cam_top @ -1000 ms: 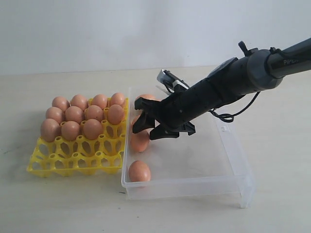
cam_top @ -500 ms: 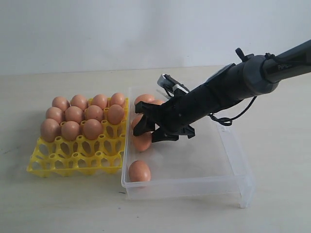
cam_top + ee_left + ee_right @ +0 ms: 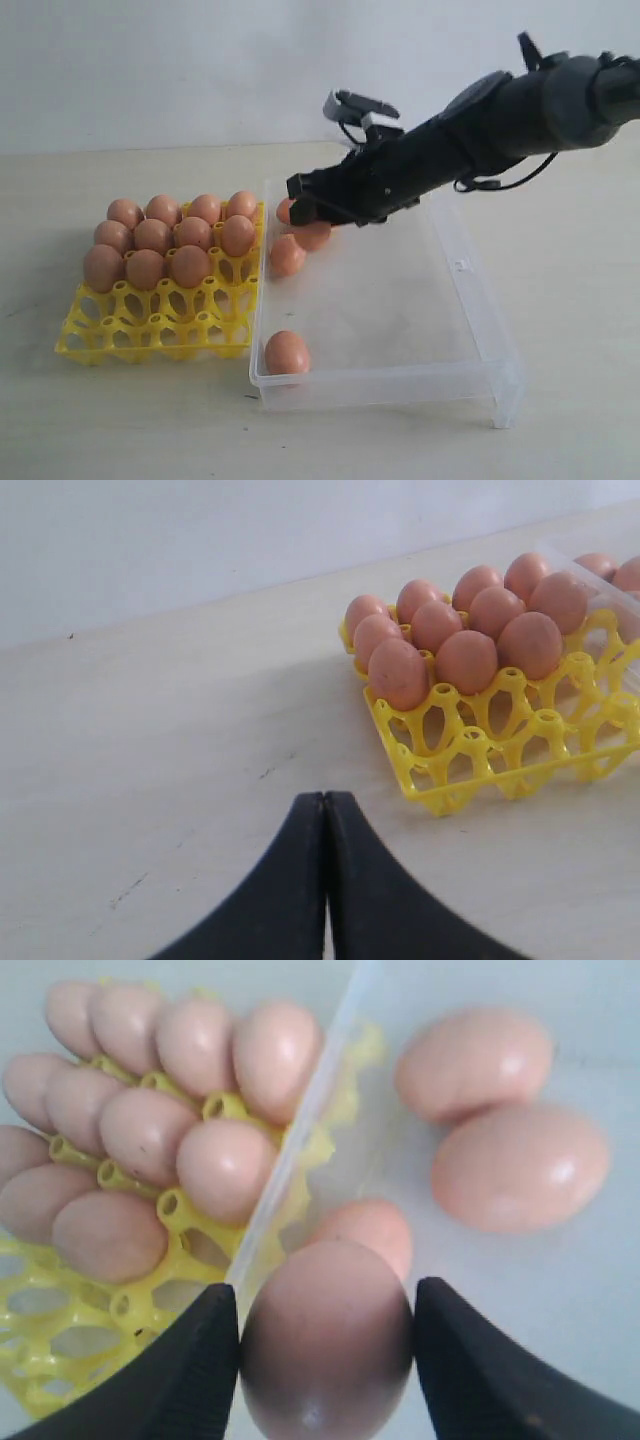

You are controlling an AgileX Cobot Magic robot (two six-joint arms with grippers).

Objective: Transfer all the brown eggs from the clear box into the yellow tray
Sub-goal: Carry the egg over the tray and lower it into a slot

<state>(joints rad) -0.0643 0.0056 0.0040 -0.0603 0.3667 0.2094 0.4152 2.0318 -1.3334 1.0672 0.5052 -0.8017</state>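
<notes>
The right gripper (image 3: 322, 1295) has its two black fingers (image 3: 190, 1360) clamped on one egg (image 3: 325, 1345), one finger pressed to each side. In the exterior view this egg shows just under the fingertips, a little left of centre. It is lifted off the floor of the box (image 3: 400, 385) and hangs over the box's back left part, near the wall that faces the tray (image 3: 150, 330).

Just below it and slightly left, a loose egg (image 3: 287, 256) lies on the box floor against that same wall. Another (image 3: 287, 352) sits alone in the box's front left corner, well apart from the rest. The right wrist view shows two more eggs (image 3: 520, 1165) lying on the box floor, touching each other. In the exterior view the gripper covers most of that pair.

The tray stands at the left of the frame, just beside the box. Eleven eggs (image 3: 152, 236) fill its back three rows, and the cups nearest the front edge are open. The right arm (image 3: 480, 140) runs from the gripper to the upper right corner. Box and tray rest on a pale table (image 3: 580, 300).

The left gripper (image 3: 325, 820) has its jaws pressed together with nothing between them. It hangs over bare table, with the tray further off.
</notes>
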